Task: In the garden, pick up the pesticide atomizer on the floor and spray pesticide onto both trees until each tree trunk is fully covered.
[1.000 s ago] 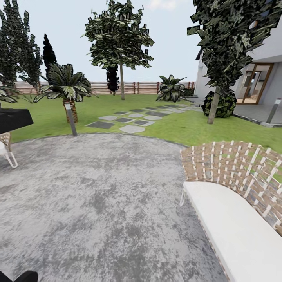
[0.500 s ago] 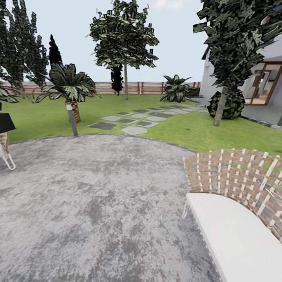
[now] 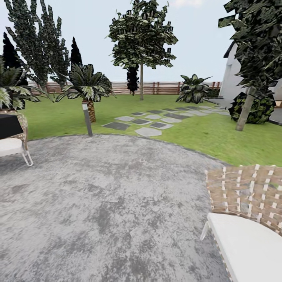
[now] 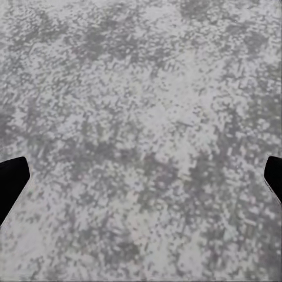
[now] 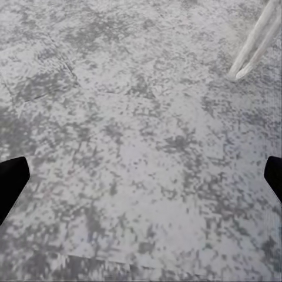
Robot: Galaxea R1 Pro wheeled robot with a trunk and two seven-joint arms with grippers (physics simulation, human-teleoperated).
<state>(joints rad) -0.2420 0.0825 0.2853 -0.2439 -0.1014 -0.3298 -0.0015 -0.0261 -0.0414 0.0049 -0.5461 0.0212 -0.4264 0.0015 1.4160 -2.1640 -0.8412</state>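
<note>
Both pincers, left pincer (image 4: 141,176) and right pincer (image 5: 141,176), hang spread and empty over the grey paving (image 3: 102,203), since you're travelling; the lawn (image 3: 196,133) lies ahead, with no atomizer visible to you.

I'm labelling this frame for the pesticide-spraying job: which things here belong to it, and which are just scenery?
Belongs to the job:
- garden lawn
- wooden fence bounding it
- left end effector and right end effector, both open over the paving

Just there:
- wicker chair
- bollard lamp
- stepping stones
- palm-like plant
- thin-trunked dark tree
</note>
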